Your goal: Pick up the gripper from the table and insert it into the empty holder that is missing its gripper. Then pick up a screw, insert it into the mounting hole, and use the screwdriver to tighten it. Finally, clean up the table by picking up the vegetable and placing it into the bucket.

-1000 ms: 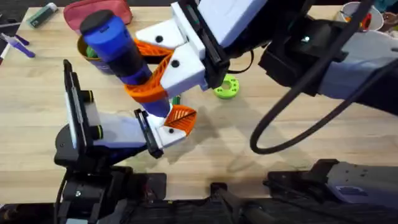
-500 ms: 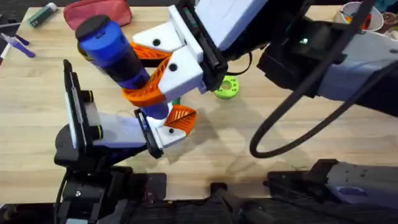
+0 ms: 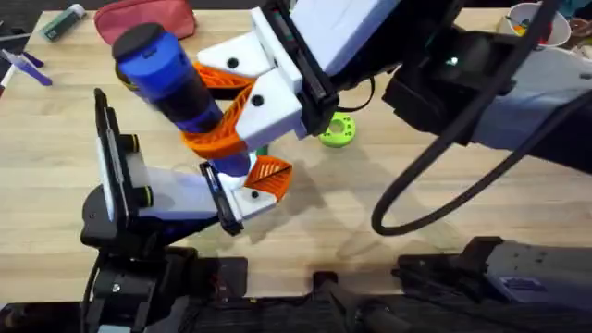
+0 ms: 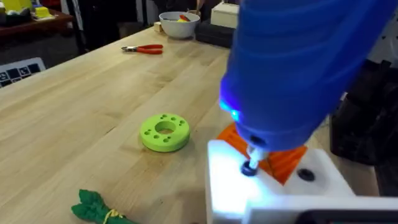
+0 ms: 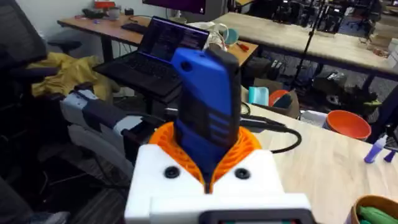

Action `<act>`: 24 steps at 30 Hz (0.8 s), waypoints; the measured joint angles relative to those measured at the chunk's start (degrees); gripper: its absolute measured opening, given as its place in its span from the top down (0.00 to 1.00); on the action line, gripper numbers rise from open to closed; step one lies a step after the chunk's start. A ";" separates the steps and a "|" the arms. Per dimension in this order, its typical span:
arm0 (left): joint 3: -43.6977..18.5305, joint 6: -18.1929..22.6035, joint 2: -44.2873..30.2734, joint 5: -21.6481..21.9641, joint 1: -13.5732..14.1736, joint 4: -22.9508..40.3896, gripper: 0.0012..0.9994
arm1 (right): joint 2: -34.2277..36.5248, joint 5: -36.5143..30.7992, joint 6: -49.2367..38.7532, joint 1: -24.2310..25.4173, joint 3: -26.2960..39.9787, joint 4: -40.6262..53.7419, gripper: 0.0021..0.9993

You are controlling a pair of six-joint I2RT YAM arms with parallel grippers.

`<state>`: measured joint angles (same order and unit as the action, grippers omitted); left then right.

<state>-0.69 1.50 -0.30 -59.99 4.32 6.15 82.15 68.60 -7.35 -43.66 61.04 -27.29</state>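
Seemingly unlabelled — blue screwdriver [image 3: 171, 79]

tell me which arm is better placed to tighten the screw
Right. Its tool is shut on the screwdriver, whose bit sits on the screw in the holder.

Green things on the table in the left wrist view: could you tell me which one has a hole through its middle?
The round lime-green disc, lying flat. The other green thing, the dark leafy vegetable, is a tied bundle with no hole.

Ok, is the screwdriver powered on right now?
Apparently on: the screwdriver shows a blue light near its nose, with its bit on the screw in the white holder.
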 joint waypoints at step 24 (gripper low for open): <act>0.00 0.00 -0.02 0.00 0.00 0.01 0.98 | 0.00 0.07 0.00 0.61 0.00 0.13 0.98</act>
<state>-0.69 1.50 -0.32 -59.99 4.32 6.16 82.15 68.66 -7.35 -43.05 61.04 -27.16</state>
